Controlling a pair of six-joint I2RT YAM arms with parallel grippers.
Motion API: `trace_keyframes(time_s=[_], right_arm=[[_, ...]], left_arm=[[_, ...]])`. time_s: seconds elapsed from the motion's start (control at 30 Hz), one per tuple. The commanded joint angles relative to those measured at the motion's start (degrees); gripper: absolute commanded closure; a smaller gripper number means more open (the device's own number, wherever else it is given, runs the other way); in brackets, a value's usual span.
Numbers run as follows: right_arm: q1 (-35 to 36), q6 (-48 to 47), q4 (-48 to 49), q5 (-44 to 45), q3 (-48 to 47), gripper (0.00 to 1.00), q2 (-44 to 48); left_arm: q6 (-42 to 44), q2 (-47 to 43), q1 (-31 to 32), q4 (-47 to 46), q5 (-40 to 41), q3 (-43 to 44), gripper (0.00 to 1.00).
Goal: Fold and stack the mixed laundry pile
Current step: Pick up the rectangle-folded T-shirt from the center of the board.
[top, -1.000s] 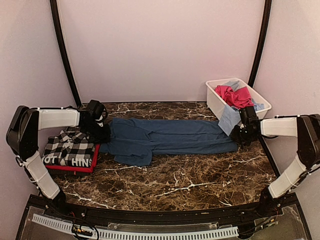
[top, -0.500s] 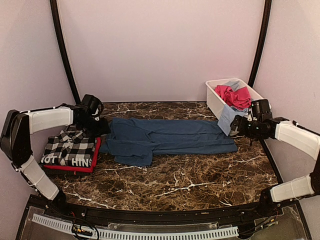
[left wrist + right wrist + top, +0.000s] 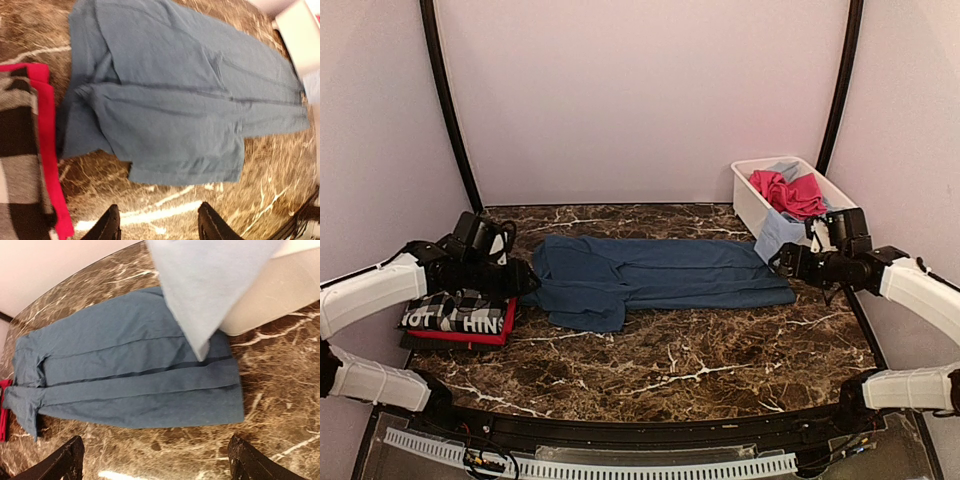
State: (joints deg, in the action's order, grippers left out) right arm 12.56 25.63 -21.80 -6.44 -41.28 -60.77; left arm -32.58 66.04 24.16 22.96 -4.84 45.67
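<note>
A navy blue tee point(image 3: 660, 275) lies folded into a long strip across the middle of the table; it fills the left wrist view point(image 3: 180, 100) and the right wrist view point(image 3: 130, 375). My left gripper point(image 3: 523, 279) hovers just off its left end, open and empty point(image 3: 157, 207). My right gripper point(image 3: 788, 262) hangs at its right end, wide open with nothing in it point(image 3: 156, 440). At the left a black-and-white checked garment point(image 3: 455, 312) rests folded on a red tee point(image 3: 470, 337). Pink cloth point(image 3: 788, 192) fills the tub, and a light blue piece point(image 3: 777, 235) drapes over its side.
The white plastic tub point(image 3: 748, 198) stands at the back right, close behind my right gripper. Its wall point(image 3: 280, 295) and the hanging light blue cloth point(image 3: 210, 285) show in the right wrist view. Brown marble tabletop point(image 3: 670, 370) stretches in front of the tee.
Both grippers have opened and let go of the tee's ends. Both grippers have risen and are still near the tee's ends. The tee lies still.
</note>
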Motion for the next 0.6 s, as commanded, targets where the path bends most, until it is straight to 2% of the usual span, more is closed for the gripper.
trace_keyframes(time_s=[0.0, 0.1, 0.23, 0.43, 0.57], right_arm=[[5.0, 0.6, 4.1, -5.5, 0.0, 0.09, 0.3], [9.4, 3.6, 5.9, -6.5, -0.1, 0.20, -2.1], [17.2, 7.3, 9.5, -4.9, -1.3, 0.30, -7.4], [27.4, 10.2, 14.8, -3.6, -6.4, 0.38, -19.5], [31.5, 11.3, 17.5, -3.0, -10.7, 0.42, -26.6]], left_arm=[[-5.0, 3.1, 6.9, 0.8, -1.1, -3.5, 0.52], [-9.2, 6.2, 10.2, -1.6, -0.4, -5.8, 0.60], [-12.7, 8.2, 10.4, -4.3, 0.9, -7.3, 0.65], [-12.9, 13.5, 10.3, -7.2, 2.2, -7.0, 0.68], [-13.2, 15.6, 10.3, -10.7, 2.5, -7.9, 0.69]])
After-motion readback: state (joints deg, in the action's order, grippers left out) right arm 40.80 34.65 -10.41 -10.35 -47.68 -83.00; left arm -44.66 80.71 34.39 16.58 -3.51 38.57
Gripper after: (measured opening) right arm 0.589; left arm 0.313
